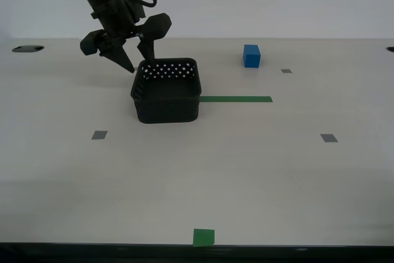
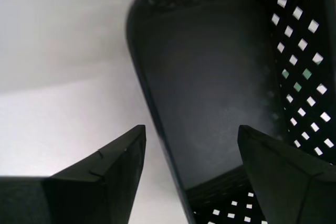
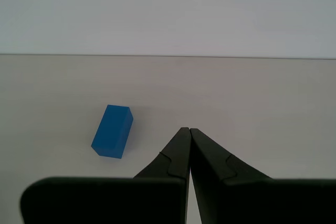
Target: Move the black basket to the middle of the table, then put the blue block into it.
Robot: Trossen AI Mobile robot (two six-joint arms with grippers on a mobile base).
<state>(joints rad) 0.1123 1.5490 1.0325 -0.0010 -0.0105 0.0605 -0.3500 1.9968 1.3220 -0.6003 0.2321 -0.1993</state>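
1. Straddling the far corner of the black basket (image 1: pixel 167 90), my second gripper (image 1: pixel 138 58) stood with its jaws spread wide, one fingertip outside the wall and the other above the rim, inside the basket's outline.
2. In the second wrist view the black basket (image 2: pixel 210 87) ran between the two fingertips (image 2: pixel 118 166) of my second gripper (image 2: pixel 191 153), its perforated wall lying past one finger; whether either finger touched the wall I could not tell.
3. The basket sat on the table (image 1: pixel 246 177), its right side in the exterior view just beside one end of the green tape strip (image 1: pixel 236 98).
4. My first gripper (image 3: pixel 187 129) was closed, its fingertips meeting with nothing between them, held above the table (image 3: pixel 252 93).
5. The blue block (image 3: pixel 112 131) lay on the table near those closed tips, off to one side and apart from them.
6. In the exterior view the blue block (image 1: pixel 251 55) stood well apart from the basket and from my second gripper, beyond the far end of the green strip.
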